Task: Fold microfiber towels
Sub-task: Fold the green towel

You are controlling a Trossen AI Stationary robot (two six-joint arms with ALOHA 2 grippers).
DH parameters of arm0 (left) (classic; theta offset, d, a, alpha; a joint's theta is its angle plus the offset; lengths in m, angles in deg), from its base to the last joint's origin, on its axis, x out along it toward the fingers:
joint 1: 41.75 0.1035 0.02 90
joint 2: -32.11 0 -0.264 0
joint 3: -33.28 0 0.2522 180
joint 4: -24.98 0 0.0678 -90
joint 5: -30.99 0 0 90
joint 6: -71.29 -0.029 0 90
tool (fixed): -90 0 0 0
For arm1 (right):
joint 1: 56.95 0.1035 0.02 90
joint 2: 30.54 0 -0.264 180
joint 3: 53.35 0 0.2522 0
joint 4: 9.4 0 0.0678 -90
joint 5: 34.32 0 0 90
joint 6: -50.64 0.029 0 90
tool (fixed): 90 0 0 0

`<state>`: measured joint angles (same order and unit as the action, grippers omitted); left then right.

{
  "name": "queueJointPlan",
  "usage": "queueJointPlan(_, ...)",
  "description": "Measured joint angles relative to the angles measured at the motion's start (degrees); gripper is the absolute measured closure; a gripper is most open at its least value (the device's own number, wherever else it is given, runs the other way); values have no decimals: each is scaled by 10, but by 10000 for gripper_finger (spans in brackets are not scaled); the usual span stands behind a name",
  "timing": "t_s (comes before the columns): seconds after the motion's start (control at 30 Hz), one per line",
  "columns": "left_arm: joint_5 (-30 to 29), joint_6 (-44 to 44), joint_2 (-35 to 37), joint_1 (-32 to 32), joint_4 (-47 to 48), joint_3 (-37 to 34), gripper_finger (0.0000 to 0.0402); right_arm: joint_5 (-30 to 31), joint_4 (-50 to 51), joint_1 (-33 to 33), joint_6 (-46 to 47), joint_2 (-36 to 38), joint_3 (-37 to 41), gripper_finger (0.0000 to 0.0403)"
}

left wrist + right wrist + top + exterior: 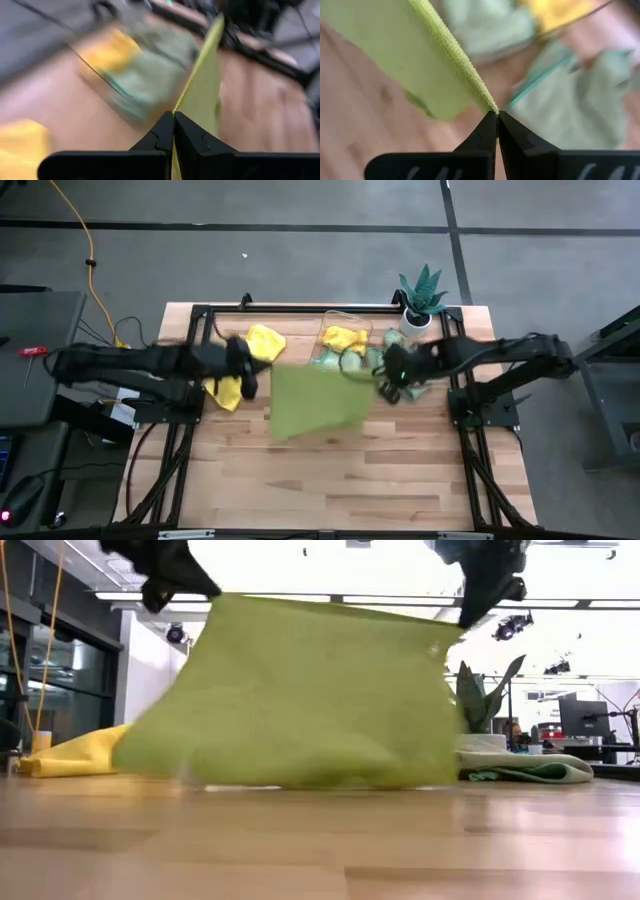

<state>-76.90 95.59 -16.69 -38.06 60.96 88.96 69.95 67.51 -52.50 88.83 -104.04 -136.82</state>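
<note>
Lime green towel (300, 700), soft nubbly square, stretched between left pincer (173, 116) and right pincer (497, 114), both clamping its hem.

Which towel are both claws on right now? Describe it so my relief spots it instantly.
On the wooden table, look mid-table between the arms. The lime green towel hangs stretched between the left claw and right claw; it alone is lifted, while the others lie crumpled.

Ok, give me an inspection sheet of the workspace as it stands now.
Surface: wooden table, front bare.
Job's things: lime green towel hanging between both tools, lower edge above the wood; yellow towels at the back left; mint towels beside the bin.
Clutter: clear bin, potted plant.
Grippers: left tool and right tool each shut on a towel corner.
Cables: yellow cable on floor.
Surroundings: monitor behind.
</note>
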Motion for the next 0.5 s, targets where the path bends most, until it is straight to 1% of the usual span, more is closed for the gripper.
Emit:
queueJointPlan(0.07,22,-46,19,61,-10,15,401,11,-1,-38,-37,21,-2,403)
queueJointPlan(0.13,59,-76,37,103,-1,27,401,24,-2,-54,-57,34,-14,403)
queueJointPlan(0.23,96,-79,51,113,2,41,401,35,4,-39,-61,39,-32,403)
queueJointPlan(0.3,105,-72,52,91,25,41,401,31,8,-17,-52,35,-34,403)
queueJointPlan(0.37,97,-44,47,53,64,39,401,27,10,15,-28,21,-34,403)
queueJointPlan(0.43,77,-2,40,-6,83,29,401,29,13,60,-6,3,-34,403)
queueJointPlan(0.5,53,58,33,-80,85,14,401,22,12,108,21,-15,-33,403)
